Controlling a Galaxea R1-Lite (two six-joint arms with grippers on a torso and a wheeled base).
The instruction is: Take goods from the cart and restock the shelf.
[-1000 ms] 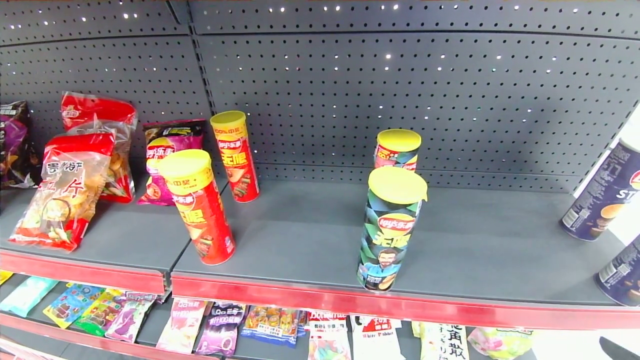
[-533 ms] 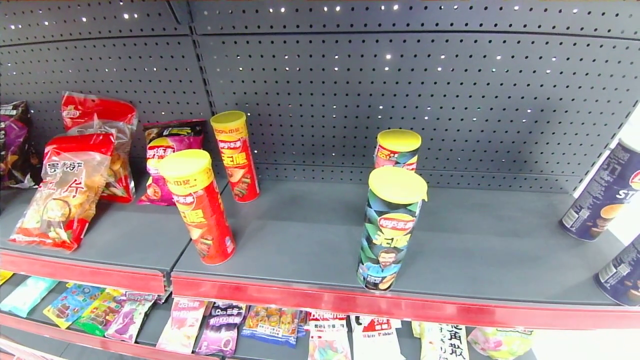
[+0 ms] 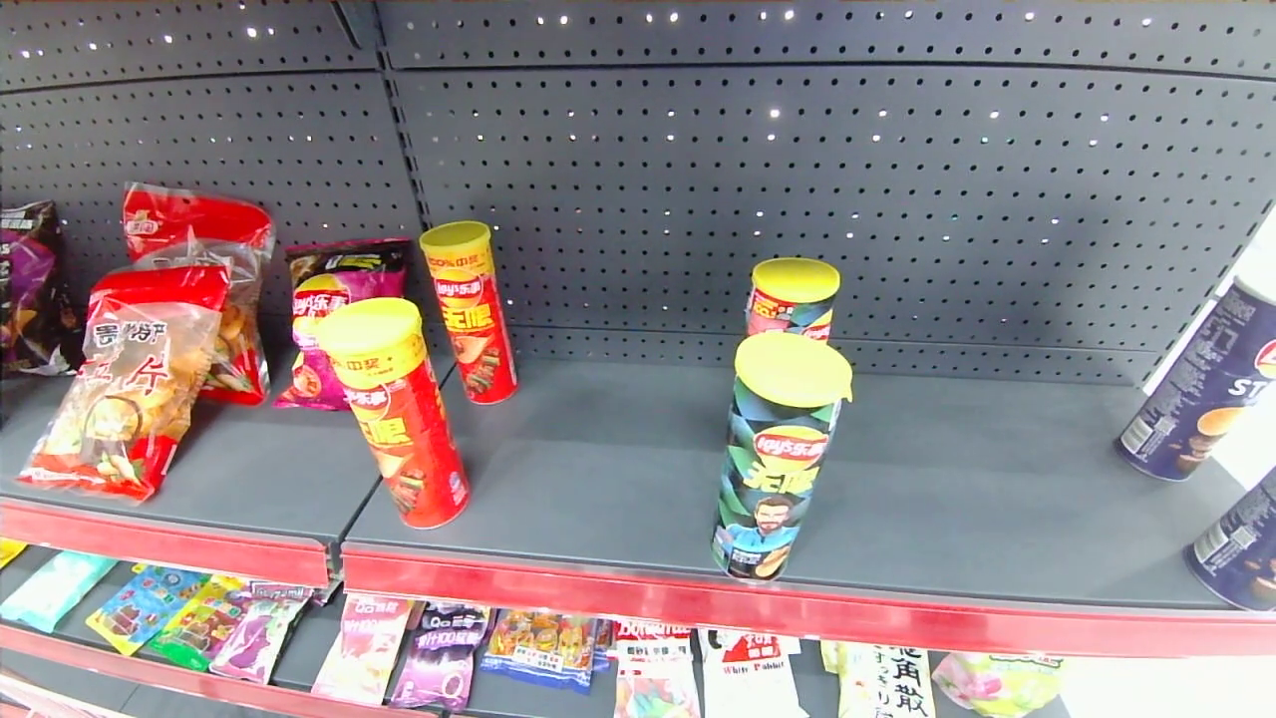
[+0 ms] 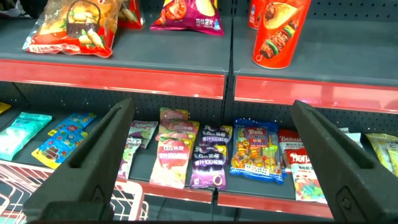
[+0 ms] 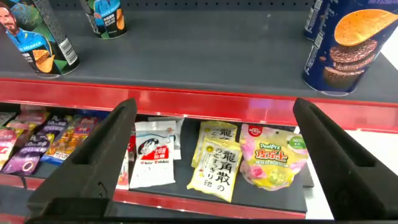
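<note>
Far left of the head view, the shelf (image 3: 618, 469) holds red-and-clear snack bags (image 3: 130, 389) leaning back, with a purple chip bag (image 3: 334, 319) just right of them against the pegboard. Then come two upright red cans, one by the front lip (image 3: 399, 414) and one further back (image 3: 471, 309). Right of centre are two green cans, again one in front (image 3: 778, 459) and one behind (image 3: 793, 299). Two navy cans (image 3: 1201, 384) sit at the right edge of the frame. Candy packets (image 3: 543, 643) line the lower shelf along the bottom.

The left gripper (image 4: 212, 106) faces that lower shelf, fingers spread wide and released, nothing in them. Same deal for the right gripper (image 5: 214, 102): fingers wide apart and empty, near the front green can and a navy can.
</note>
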